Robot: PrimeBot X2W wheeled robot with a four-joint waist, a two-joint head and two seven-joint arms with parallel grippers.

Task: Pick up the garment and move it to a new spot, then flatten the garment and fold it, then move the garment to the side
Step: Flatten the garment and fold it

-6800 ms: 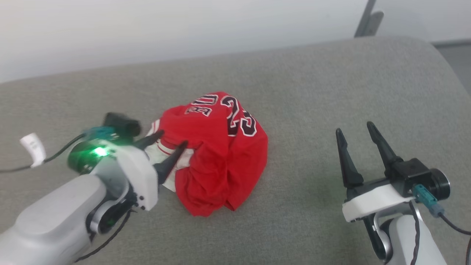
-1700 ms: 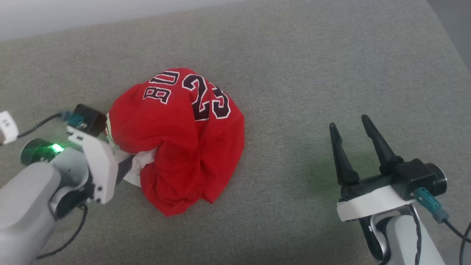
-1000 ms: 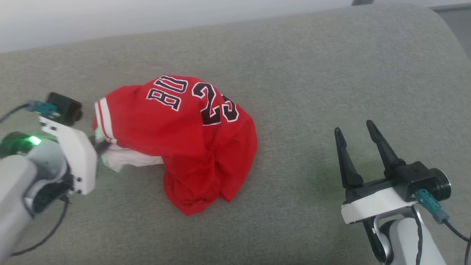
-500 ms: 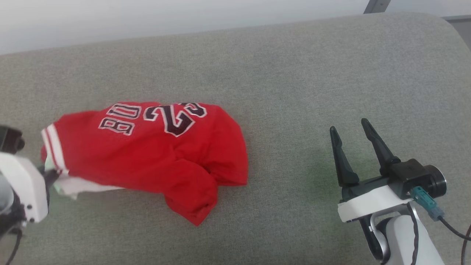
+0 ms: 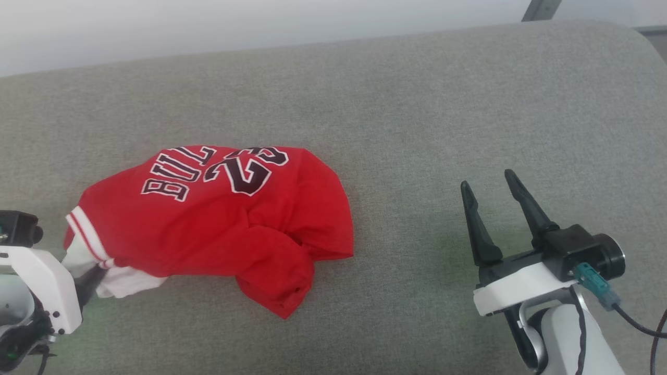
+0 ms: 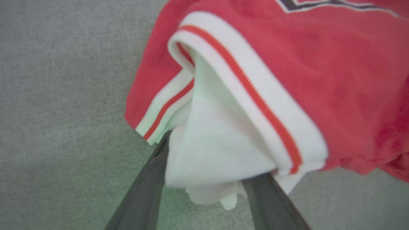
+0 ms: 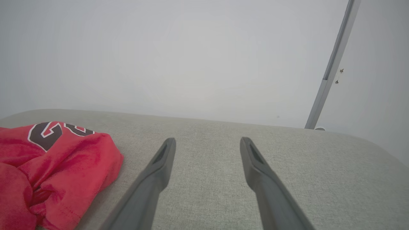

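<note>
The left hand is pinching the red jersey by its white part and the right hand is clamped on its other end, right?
No, neither part. The left hand has opened at the jersey's white part, and the right hand is open and empty, apart from the jersey, as the head view shows.

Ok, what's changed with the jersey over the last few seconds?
The left gripper shut on the white sleeve part of the garment and pulled it toward the robot's left, drawing the bundle out longer and flatter, with more lettering showing. The right gripper stayed open above the grey cushion; the garment's right end barely shifted.
</note>
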